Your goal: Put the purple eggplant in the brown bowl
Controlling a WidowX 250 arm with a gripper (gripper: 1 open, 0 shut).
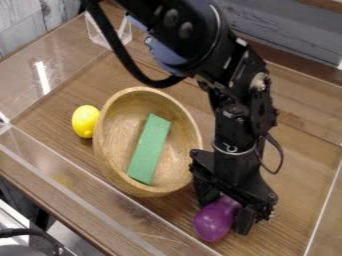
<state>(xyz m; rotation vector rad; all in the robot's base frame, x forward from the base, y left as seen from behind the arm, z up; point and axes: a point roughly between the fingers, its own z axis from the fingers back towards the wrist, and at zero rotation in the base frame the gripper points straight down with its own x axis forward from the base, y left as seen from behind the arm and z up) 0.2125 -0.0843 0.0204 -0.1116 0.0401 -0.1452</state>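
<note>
the gripper (222, 215) is pointing straight down with its jaws spread wide around the purple eggplant (214, 222), which is lying on the table (301, 150) just right of the brown bowl (114, 108). a green block (151, 148) is lying inside the bowl, and a lemon (86, 121) is sitting at its left.

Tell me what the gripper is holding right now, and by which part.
Nothing is held yet. The gripper is open, pointing down over the glossy purple toy eggplant on the table, its fingers straddling it. Whether they touch it cannot be told.
</note>
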